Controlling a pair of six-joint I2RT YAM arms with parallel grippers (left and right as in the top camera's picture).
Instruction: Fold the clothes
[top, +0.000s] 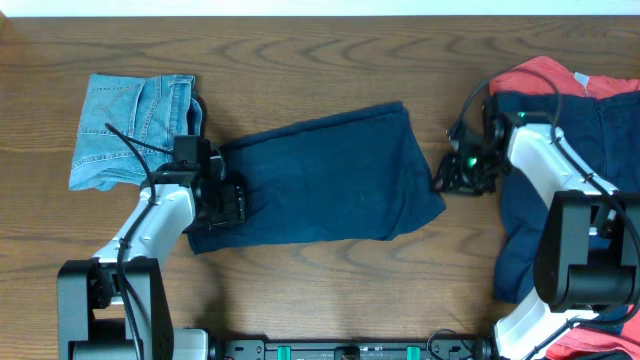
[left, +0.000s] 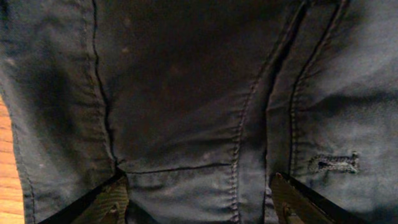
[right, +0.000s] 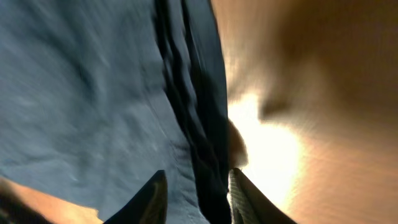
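A dark navy garment (top: 325, 180) lies folded flat across the middle of the table. My left gripper (top: 228, 200) rests on its left end. In the left wrist view the fingers (left: 199, 199) are wide open over the navy waistband (left: 186, 93), near a buttonhole (left: 334, 163). My right gripper (top: 447, 180) is at the garment's right edge. In the right wrist view its fingers (right: 196, 186) are partly open, with the folded navy edge (right: 199, 124) between them. That view is blurred.
Folded light-blue jeans (top: 130, 125) lie at the back left, just behind the left arm. A pile of red (top: 545, 75) and navy clothes (top: 530, 240) sits at the right, under the right arm. Bare wooden table (top: 330, 290) runs along the front.
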